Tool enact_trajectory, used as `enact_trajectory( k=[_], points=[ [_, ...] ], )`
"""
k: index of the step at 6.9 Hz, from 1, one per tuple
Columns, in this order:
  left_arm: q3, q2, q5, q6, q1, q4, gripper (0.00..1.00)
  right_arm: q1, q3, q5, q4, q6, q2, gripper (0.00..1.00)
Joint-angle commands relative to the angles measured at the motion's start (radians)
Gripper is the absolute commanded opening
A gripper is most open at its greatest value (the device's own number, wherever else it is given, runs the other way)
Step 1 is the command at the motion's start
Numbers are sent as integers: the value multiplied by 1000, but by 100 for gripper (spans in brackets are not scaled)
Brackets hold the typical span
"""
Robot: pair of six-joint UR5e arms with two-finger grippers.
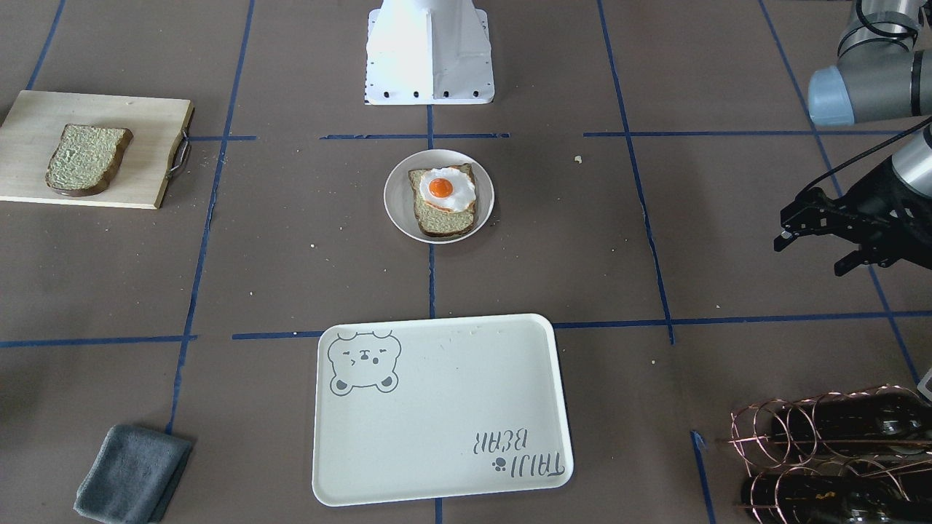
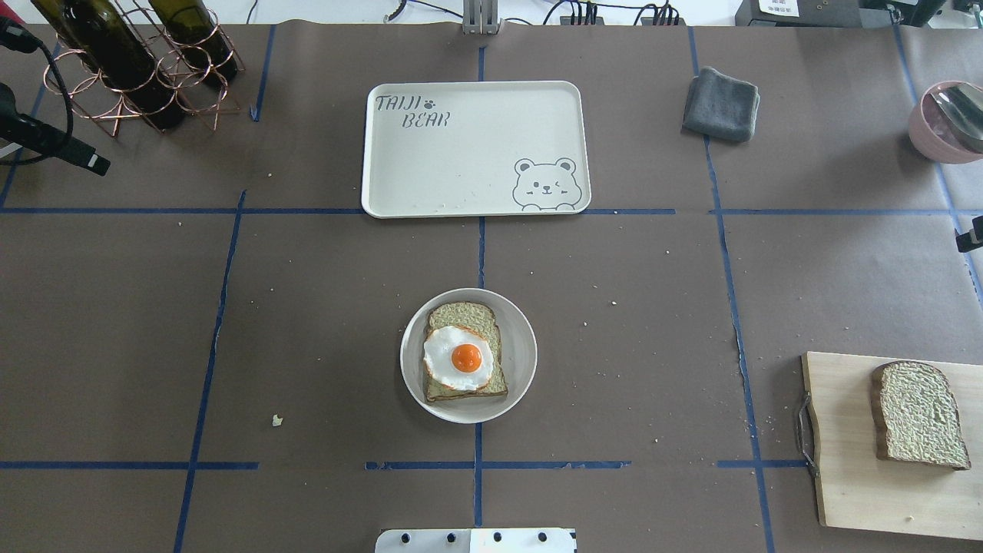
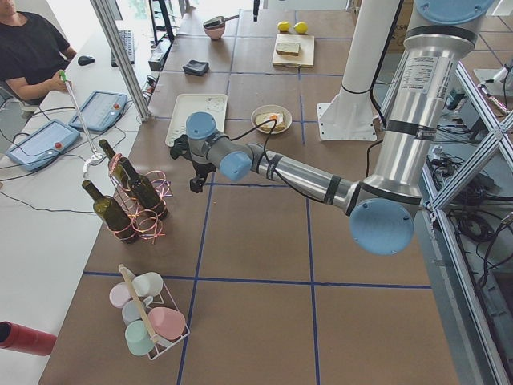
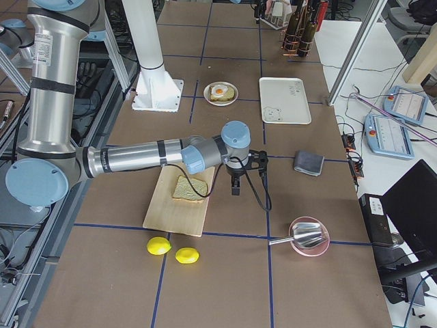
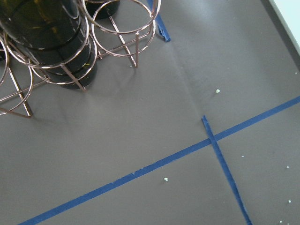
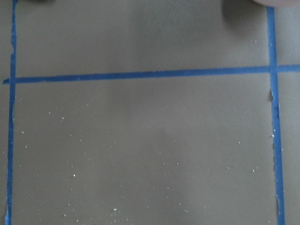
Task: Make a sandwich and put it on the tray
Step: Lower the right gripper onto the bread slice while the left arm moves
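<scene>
A small round off-white plate point(image 1: 397, 200) at mid-table holds one tan bread slice point(image 1: 437, 218) with a fried egg point(image 1: 445, 189) on top; it also shows in the overhead view point(image 2: 465, 357). A second bread slice point(image 1: 87, 159) lies on the pale wooden cutting board point(image 1: 138, 175), also seen from overhead point(image 2: 918, 415). The cream bear tray point(image 1: 437, 429) lies empty, also overhead point(image 2: 461, 169). My left gripper point(image 1: 812, 255) hovers open and empty near the bottle rack. My right gripper point(image 4: 235, 184) hangs beside the cutting board, open and empty.
A copper wire rack with wine bottles point(image 1: 830, 451) stands near the left gripper. A folded grey cloth point(image 2: 720, 104) and a pink bowl with a spoon point(image 2: 948, 123) lie at the far right. Two lemons point(image 4: 171, 249) lie beyond the board. The white robot base point(image 1: 429, 51) stands behind the plate.
</scene>
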Motion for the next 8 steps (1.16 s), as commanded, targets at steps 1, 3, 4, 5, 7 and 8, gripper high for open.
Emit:
enact_trajectory(
  k=[1, 3, 4, 5, 7, 8],
  points=[
    [-37, -1, 1, -38, 37, -5, 100, -125, 8, -40, 271, 219, -140, 100],
    [-35, -1, 48, -212, 92, -114, 100, -276, 8, -112, 407, 346, -224, 100],
    [-37, -1, 97, -320, 146, -184, 100, -364, 5, -182, 540, 437, -296, 100],
    [-38, -8, 101, -374, 177, -198, 100, -400, 2, -204, 569, 454, -323, 100],
    [-38, -25, 110, -410, 191, -198, 100, -436, -53, -208, 589, 459, -331, 99],
    [-37, -27, 110, -410, 191, -198, 100, -438, -79, -209, 627, 464, -329, 98]
  ],
)
